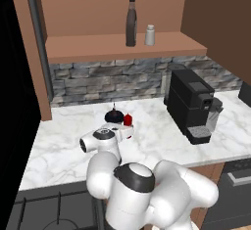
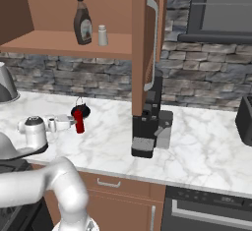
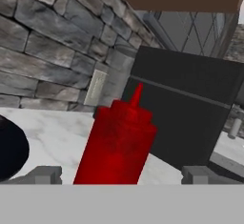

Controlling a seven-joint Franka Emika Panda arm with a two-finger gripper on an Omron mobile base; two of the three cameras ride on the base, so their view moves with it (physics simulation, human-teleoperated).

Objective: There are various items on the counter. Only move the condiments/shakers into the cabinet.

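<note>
The slim red squeeze bottle (image 1: 128,120) (image 2: 78,122) stands upright on the white marble counter (image 1: 162,138) (image 2: 108,144), right beside the round black object (image 1: 113,115) (image 2: 80,110). My gripper (image 1: 128,131) (image 2: 69,123) (image 3: 121,174) is open and level with the red bottle (image 3: 116,144). In the hand view the bottle stands close between the two fingertips (image 3: 45,174), which are apart from it. The dark brown bottle (image 1: 131,21) (image 2: 82,21) and the pale shaker (image 1: 150,35) (image 2: 102,35) stand on the shelf of the cabinet (image 1: 93,47) (image 2: 49,43).
A black coffee machine (image 1: 191,104) (image 2: 150,127) (image 3: 190,104) stands on the counter just right of the red bottle. The cabinet's open door (image 2: 145,43) hangs above it. The stove top (image 1: 49,207) lies at the near left, and a stone wall (image 1: 108,80) backs the counter.
</note>
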